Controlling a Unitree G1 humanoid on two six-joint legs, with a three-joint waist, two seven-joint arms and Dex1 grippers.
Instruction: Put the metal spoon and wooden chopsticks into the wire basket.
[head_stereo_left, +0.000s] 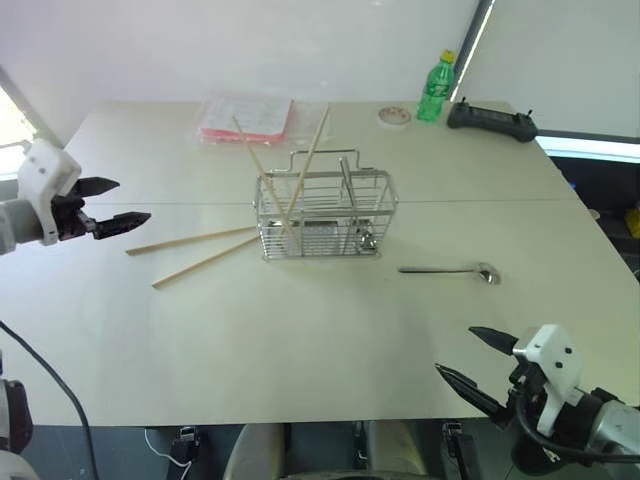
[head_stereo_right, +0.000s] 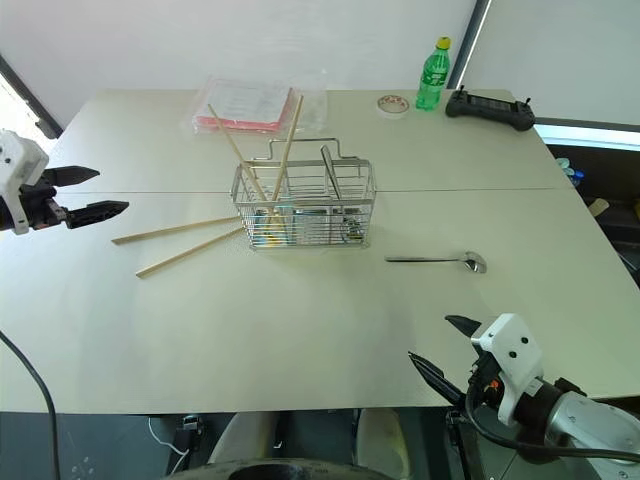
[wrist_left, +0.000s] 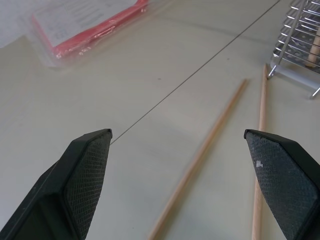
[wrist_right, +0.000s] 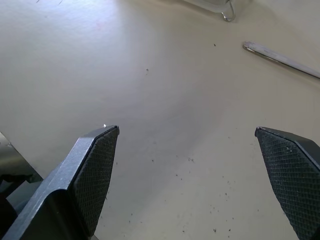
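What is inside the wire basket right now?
Two chopsticks stand leaning in the basket, along with what looks like a metal utensil. The wire grid hides the bottom; anything else there is unclear.

A pale beige table (head_stereo_left: 300, 340) has a thin seam running across its width. At its far edge lies a red-and-white booklet in a clear plastic sleeve (head_stereo_left: 247, 118). Further right along that edge sits a small round roll of tape (head_stereo_left: 394, 116), just beside a green plastic bottle with a yellow cap (head_stereo_left: 436, 88). Right of the bottle lies a black handheld controller (head_stereo_left: 491, 121).
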